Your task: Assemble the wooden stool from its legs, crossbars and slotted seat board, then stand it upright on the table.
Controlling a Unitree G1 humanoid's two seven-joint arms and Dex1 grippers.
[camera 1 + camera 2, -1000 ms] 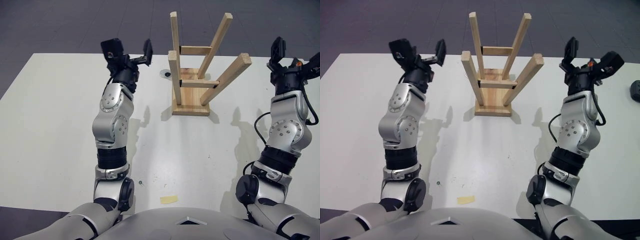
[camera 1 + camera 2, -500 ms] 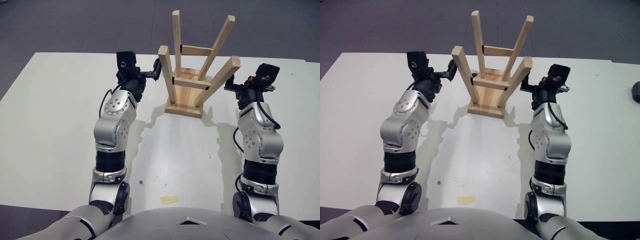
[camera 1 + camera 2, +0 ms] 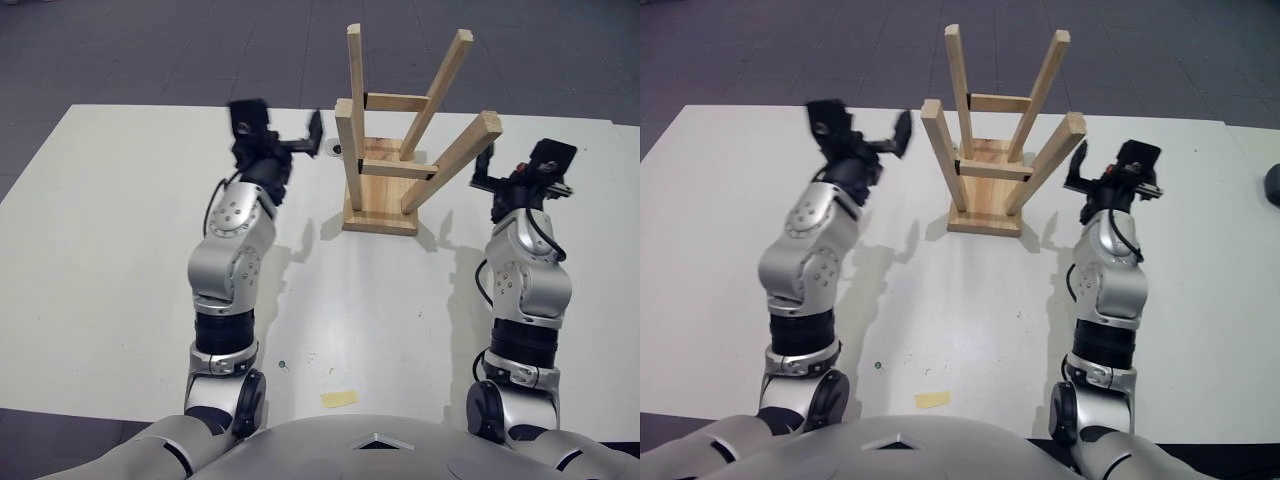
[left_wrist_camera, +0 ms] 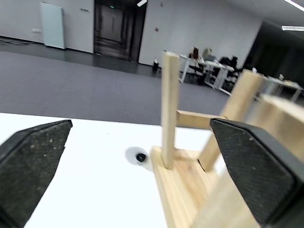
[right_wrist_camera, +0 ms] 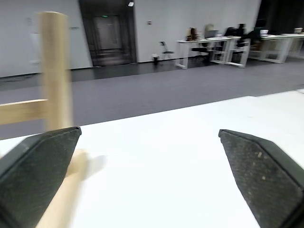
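Two claws eased back: left claw [image 3: 280,128] and right claw [image 3: 518,168] gape wide, empty, stool [image 3: 378,205] between them legs-up (already assembled); only the flip remains.

Assembled light wooden stool [image 3: 390,165] stands upside down at the far middle of the white table [image 3: 110,250]. Its oblong seat board [image 3: 381,218] lies flat on the table. Four square-section legs [image 3: 348,150] point up, splayed outward. The crossbars [image 3: 394,101] join leg pairs, one higher at the back, one lower in front.
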